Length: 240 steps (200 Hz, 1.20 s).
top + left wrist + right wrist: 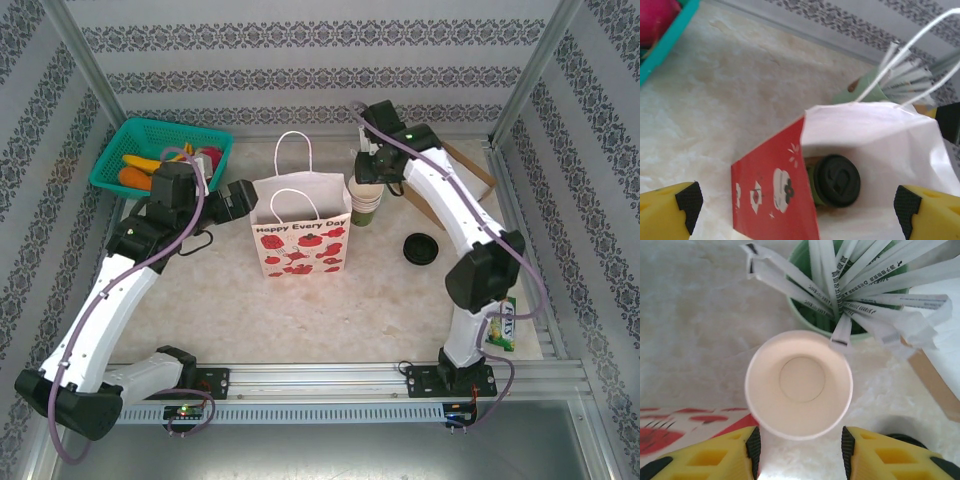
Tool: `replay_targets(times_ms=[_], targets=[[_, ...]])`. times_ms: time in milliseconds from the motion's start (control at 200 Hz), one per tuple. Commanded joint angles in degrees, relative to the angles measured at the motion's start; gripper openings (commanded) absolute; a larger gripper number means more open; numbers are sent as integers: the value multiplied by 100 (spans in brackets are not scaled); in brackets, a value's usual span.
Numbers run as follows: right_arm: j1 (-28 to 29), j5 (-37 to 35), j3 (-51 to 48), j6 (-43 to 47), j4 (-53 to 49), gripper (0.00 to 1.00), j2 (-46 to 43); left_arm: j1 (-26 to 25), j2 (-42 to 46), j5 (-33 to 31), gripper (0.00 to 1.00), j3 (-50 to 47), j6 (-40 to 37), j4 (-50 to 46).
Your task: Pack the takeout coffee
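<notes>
My left claw (pixel 797 204) hangs to the left of the paper bag (pixel 880 140), its fingers wide apart and nothing between them. Ahead of it, at the bottom of the bag, I see the takeout coffee (pixel 836 181) with its black lid facing up to me. My right claw (pixel 800 447) is also apart and empty. Under it stands the stack of green cups (pixel 366 208), and just beyond is the cup of wrapped straws (pixel 810 315). I judge that the coffee is packed, so the release is done. The next move asks me to take hold of the cups with the right claw.
</notes>
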<state>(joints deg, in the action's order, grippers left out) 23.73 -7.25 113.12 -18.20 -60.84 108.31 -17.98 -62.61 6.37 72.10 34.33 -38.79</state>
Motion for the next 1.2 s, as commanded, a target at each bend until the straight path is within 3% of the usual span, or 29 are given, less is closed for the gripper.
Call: replay_targets(times_ms=[0, 490, 824, 934, 1049, 1194], targets=[[-42, -485, 372, -4, -34, 49, 342, 40, 51, -599, 100, -166, 396, 478], [-131, -1031, 812, 62, 158, 47, 1013, 74, -165, -701, 100, -144, 408, 312], [-209, -1097, 801, 190, 454, 30, 1196, 71, -375, -576, 100, -130, 432, 337], [-211, -1136, 768, 255, 496, 20, 1170, 75, -377, -574, 100, -134, 425, 339], [-210, -1127, 663, 336, 570, 7, 912, 73, -358, -600, 100, -142, 425, 316], [-210, -995, 496, 556, 551, 0, 359, 73, -373, -522, 100, -144, 400, 357]])
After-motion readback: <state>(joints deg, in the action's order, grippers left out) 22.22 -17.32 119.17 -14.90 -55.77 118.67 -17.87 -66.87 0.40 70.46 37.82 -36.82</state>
